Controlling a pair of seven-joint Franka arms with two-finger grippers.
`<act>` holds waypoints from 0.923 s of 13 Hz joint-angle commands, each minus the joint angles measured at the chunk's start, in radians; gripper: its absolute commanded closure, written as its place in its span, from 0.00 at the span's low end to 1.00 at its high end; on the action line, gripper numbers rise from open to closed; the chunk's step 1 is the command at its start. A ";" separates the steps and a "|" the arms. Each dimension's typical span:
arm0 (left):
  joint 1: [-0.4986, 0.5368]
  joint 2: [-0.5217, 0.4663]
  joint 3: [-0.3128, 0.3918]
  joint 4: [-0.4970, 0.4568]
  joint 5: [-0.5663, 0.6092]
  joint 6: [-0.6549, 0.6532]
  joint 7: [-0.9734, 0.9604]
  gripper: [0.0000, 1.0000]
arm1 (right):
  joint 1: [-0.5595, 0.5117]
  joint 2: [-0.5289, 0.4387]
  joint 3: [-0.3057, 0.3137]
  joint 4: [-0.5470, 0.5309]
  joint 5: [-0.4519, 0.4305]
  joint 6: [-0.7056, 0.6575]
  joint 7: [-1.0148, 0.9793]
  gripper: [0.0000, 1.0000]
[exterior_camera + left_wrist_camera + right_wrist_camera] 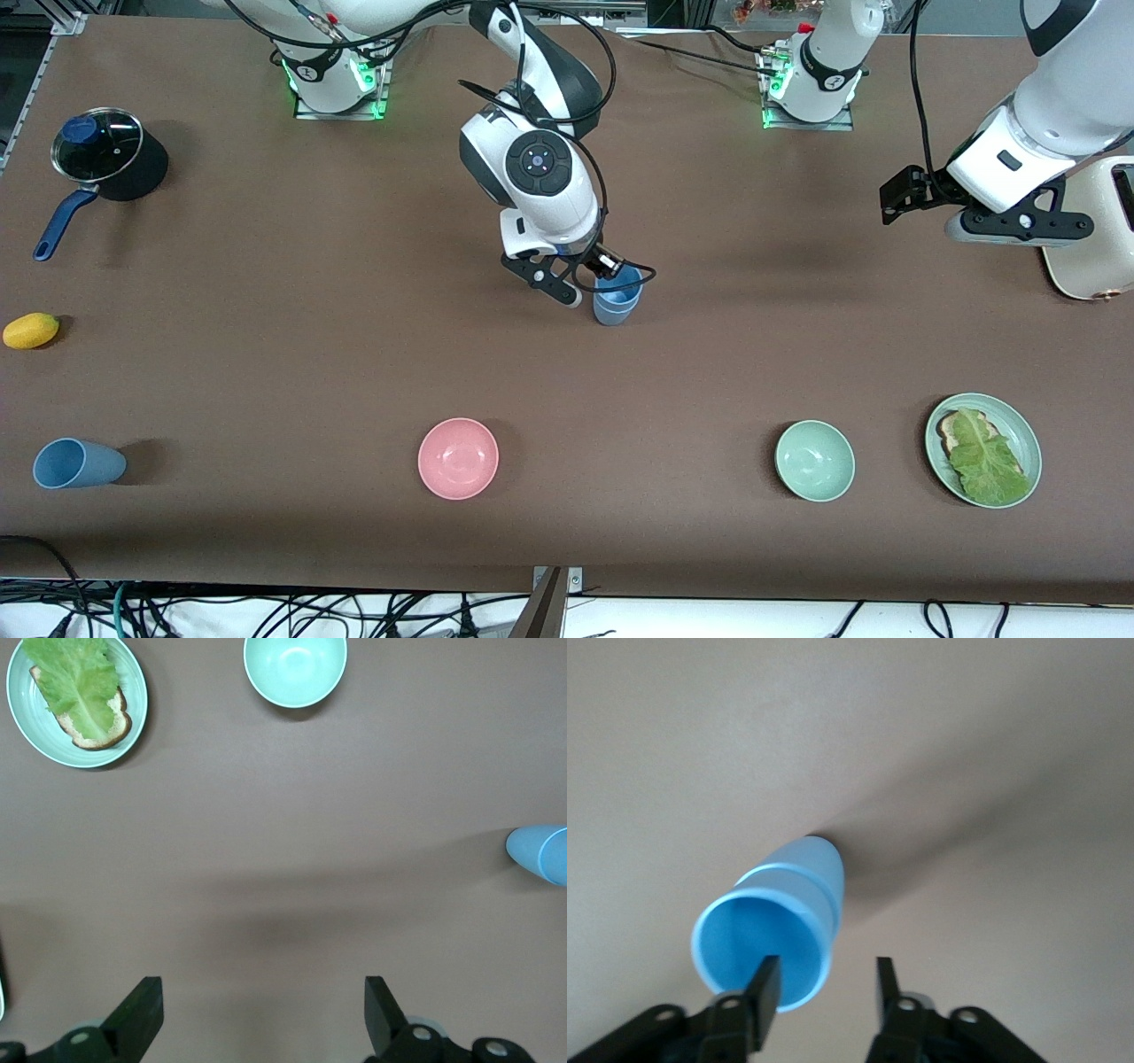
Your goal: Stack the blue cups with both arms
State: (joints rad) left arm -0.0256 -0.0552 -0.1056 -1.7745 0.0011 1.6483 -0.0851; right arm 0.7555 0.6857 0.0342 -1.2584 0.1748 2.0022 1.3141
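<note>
Tabletop [266, 372] is matte brown, with cables along its camera-side edge. Stacked blue cups [616, 299] stand mid-table, one nested in the other, smooth and tapered. Right gripper [592, 282] has both fingers above the rim, not clamped. Third blue cup [75, 463] lies on its side near the camera edge at the right arm's end. Left gripper [912, 197] waits, fingers apart. Glossy pink bowl [458, 458], pale green bowl [814, 460].
</note>
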 commanded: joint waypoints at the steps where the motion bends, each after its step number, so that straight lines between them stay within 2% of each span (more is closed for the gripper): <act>1: 0.009 0.003 -0.003 0.015 0.005 -0.016 0.024 0.00 | -0.053 -0.059 0.010 -0.002 -0.003 -0.017 -0.033 0.08; 2: 0.009 0.003 -0.003 0.015 0.005 -0.016 0.024 0.00 | -0.099 -0.116 0.028 -0.060 -0.003 -0.023 -0.100 0.01; 4: 0.009 0.003 -0.003 0.015 0.005 -0.018 0.024 0.00 | -0.221 -0.269 0.067 -0.191 0.006 -0.083 -0.317 0.00; 7: 0.009 0.003 -0.003 0.015 0.005 -0.019 0.025 0.00 | -0.402 -0.470 0.065 -0.333 0.009 -0.273 -0.658 0.00; 9: 0.009 0.003 -0.002 0.015 0.005 -0.019 0.025 0.00 | -0.557 -0.628 0.065 -0.457 0.009 -0.331 -0.921 0.00; 11: 0.009 0.003 -0.002 0.015 0.005 -0.019 0.024 0.00 | -0.698 -0.708 0.061 -0.501 0.008 -0.390 -1.146 0.00; 12: 0.009 0.003 -0.002 0.015 0.005 -0.019 0.024 0.00 | -0.737 -0.724 0.059 -0.495 -0.004 -0.429 -1.183 0.00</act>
State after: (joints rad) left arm -0.0244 -0.0550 -0.1038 -1.7747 0.0011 1.6455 -0.0850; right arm 0.1016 0.0437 0.0702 -1.6789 0.1759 1.6045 0.2387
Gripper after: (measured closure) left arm 0.000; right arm 0.000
